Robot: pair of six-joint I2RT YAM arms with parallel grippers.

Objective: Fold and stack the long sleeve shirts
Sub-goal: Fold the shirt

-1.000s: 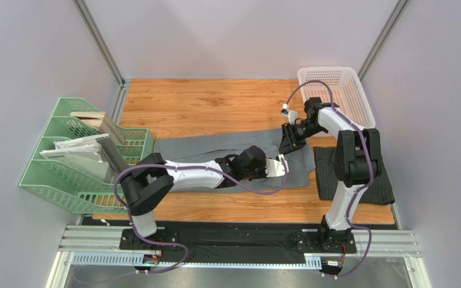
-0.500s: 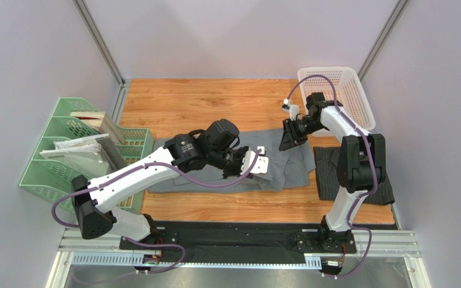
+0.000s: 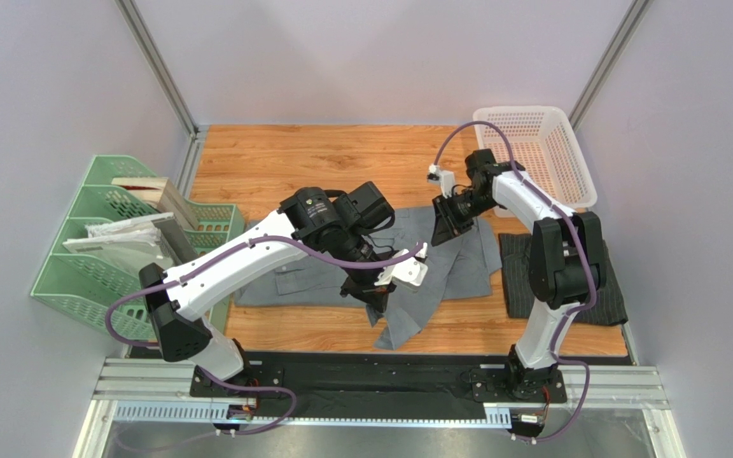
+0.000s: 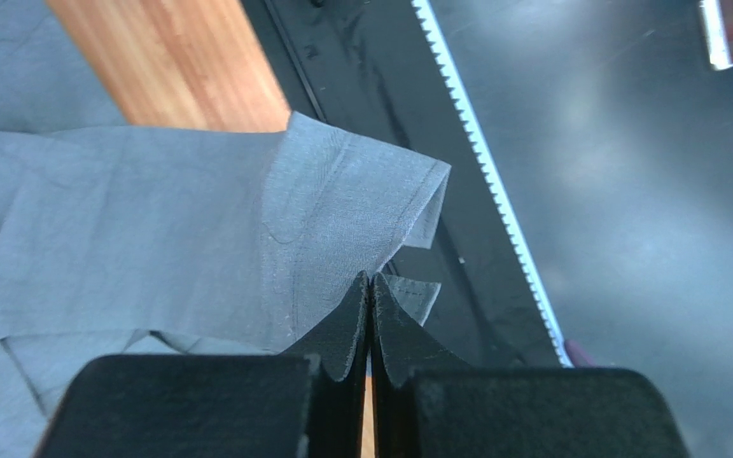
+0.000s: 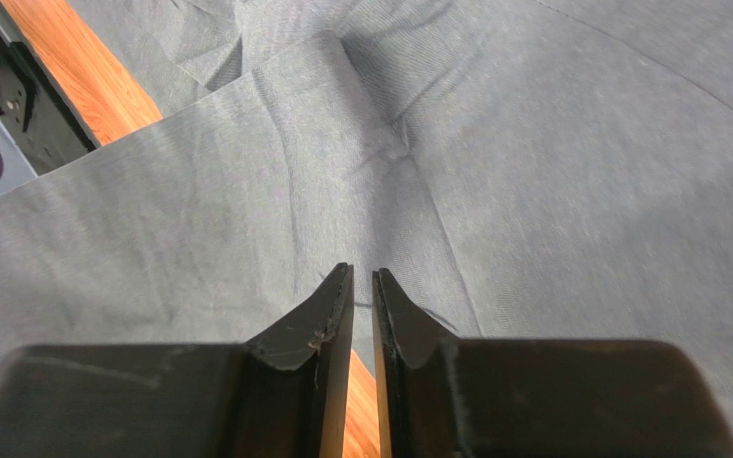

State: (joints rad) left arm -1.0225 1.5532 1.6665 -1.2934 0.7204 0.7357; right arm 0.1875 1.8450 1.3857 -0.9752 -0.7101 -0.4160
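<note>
The left pincer is pressed together on the sleeve of the grey shirt. The cuff fans out just beyond its tips and the rest of the sleeve trails back to its left, towards the shirt body. Holding the sleeve by its end looks meant to let the arm carry it across the body for a fold. For now the cuff hangs over the wooden surface, short of the black rail ahead of the pincer. The right pincer sits at the shirt's far edge with its jaws almost together, only a thin slit between them. Grey cloth spreads out ahead of its tips, probably so that it anchors the body while the sleeve is drawn. Whether it actually pinches the cloth I cannot tell. The charcoal shirt lies already folded to the right of the right pincer, beside the grey one, ready to be stacked on.
</note>
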